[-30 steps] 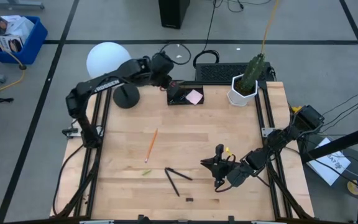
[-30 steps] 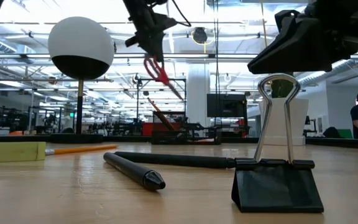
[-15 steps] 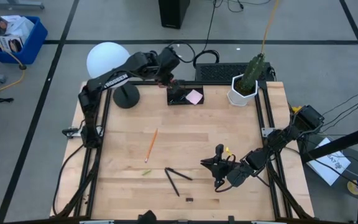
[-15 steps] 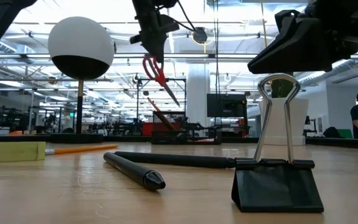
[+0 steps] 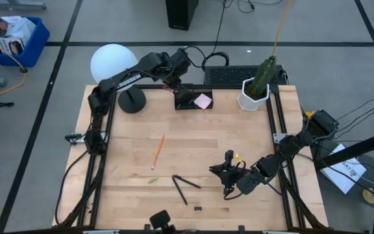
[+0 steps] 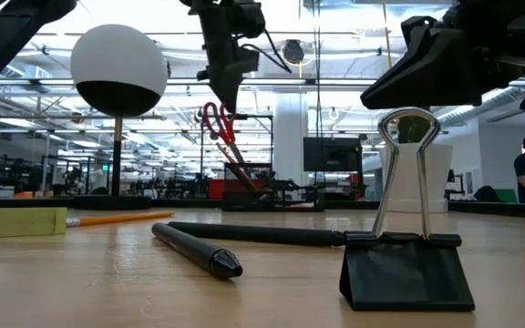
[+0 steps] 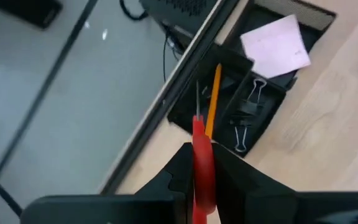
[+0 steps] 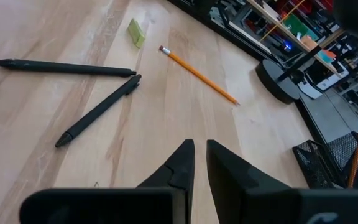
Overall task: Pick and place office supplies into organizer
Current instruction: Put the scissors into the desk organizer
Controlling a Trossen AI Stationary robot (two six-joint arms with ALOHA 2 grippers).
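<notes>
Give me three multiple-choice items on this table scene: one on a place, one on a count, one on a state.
1. Where are the scissors?
A. flat on the table
B. held above the organizer
C. in the plant pot

2. How many black pens lie on the table?
A. one
B. two
C. four

3. How is the left claw?
A. shut on the scissors
B. open and bare
C. shut on a pencil

Answers:
1 B, the low view shows them hanging over the tray.
2 B, two pens lie in a V near the front edge.
3 A, its fingers clamp the red handle.
</notes>
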